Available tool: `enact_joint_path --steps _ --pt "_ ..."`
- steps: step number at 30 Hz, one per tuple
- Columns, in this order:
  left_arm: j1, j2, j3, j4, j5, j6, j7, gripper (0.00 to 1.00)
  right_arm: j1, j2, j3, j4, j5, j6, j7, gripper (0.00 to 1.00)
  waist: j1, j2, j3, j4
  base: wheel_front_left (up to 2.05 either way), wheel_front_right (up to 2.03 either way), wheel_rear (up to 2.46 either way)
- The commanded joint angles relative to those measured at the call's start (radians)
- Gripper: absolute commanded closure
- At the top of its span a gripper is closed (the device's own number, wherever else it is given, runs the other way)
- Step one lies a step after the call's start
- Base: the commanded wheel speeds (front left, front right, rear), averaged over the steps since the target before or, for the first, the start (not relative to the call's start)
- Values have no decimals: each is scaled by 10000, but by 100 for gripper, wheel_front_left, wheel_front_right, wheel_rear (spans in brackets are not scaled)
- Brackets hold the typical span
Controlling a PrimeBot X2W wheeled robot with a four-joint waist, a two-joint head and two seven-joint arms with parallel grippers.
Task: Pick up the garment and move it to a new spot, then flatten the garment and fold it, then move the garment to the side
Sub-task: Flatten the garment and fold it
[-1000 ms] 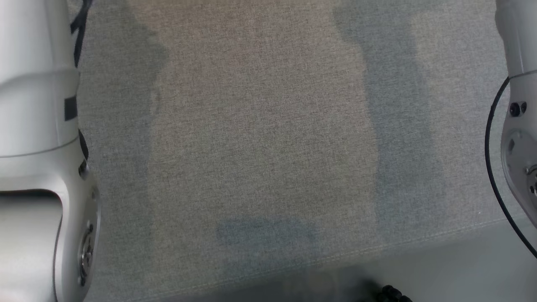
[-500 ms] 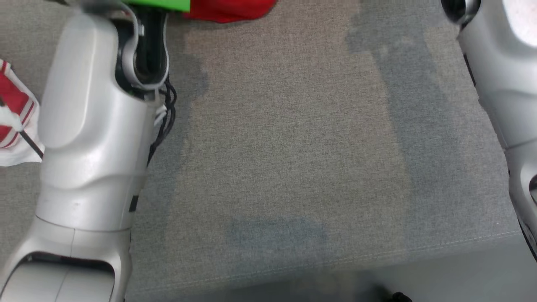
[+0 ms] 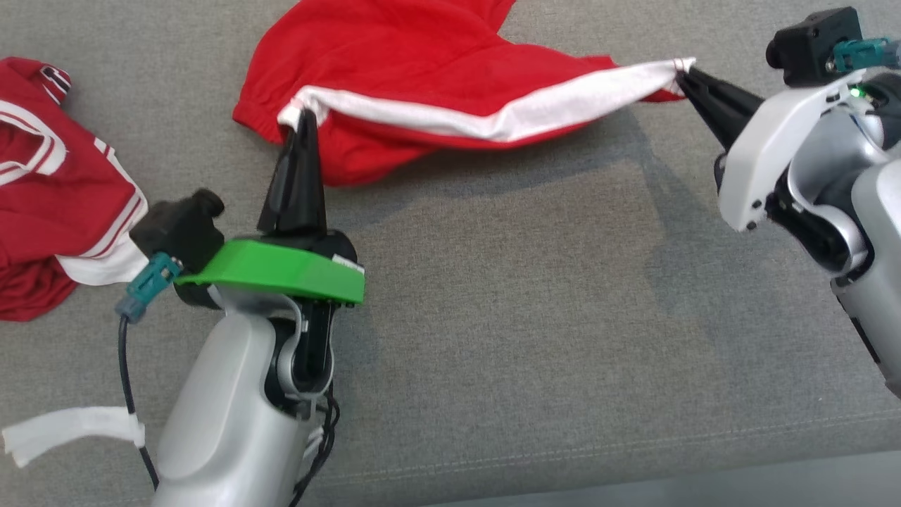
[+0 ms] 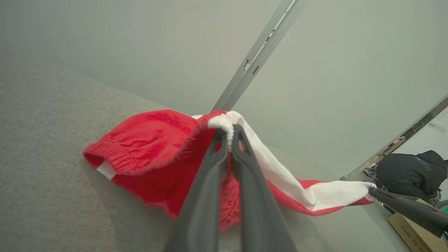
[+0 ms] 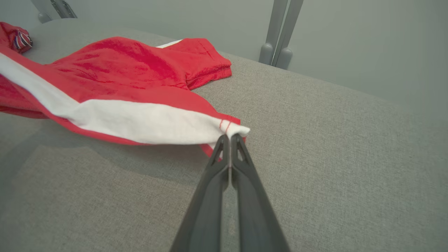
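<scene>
The grey cushioned surface [image 3: 535,317] keeps its near seam almost where it lay 1 second ago, so the head camera has shifted only a little. The change is mostly the arms'. Back then the view held bare grey fabric between 2 pale forearms. Half a second ago a red edge showed at the top. Now the red garment [image 3: 422,63] lies well into the frame, with its white band [image 3: 535,116] drawn out between the 2 grippers. I judge that the arms have pulled back and brought it along, which would be the move to a new spot under way, with flattening and folding still to come. Most of the garment rests on the surface just beyond both sets of fingertips, and only the band is lifted. A 2nd red-and-white garment [image 3: 56,197] lies bunched off to the outer side of the left arm. The left gripper [image 3: 304,116] is pressed together on a gathered corner of the band. The right gripper [image 3: 681,70] pinches the band's far end, with the hem stitching right at its tips in its own wrist view. A white strip [image 3: 63,426] lies behind the left wrist; it may be tape or cloth, too blurred to tell.
</scene>
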Motion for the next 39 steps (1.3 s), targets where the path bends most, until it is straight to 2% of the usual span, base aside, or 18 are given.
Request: enact_joint_path --steps 1,9,20,31,35,39 --pt "589 177 -99 -139 -9 130 157 100 626 -210 -177 -421 42 -3 328 100 0 0 -776 224 0 0 0" --pt "2928 659 -564 -378 50 739 906 100 3198 -137 -924 -1523 -35 -3 1963 100 0 0 -1912 376 0 0 0" --pt "4612 547 -1223 -608 54 1326 1440 100 5963 -65 -1893 -3061 135 -3 4273 100 0 0 -2856 495 0 0 0" --pt "5614 1111 -1834 -1078 610 1866 1926 100 7510 507 -2861 -4060 -3 -2 5327 100 0 0 -3250 461 0 0 0" --pt "5852 1158 -1753 -1538 467 1968 1962 100 7593 796 -3398 -4487 -213 -3 5168 100 0 0 -3255 488 0 0 0" --pt "5415 1279 -1785 -1853 576 1837 2041 100 6858 906 -3452 -4604 -860 -2 4563 100 0 0 -3097 519 0 0 0"
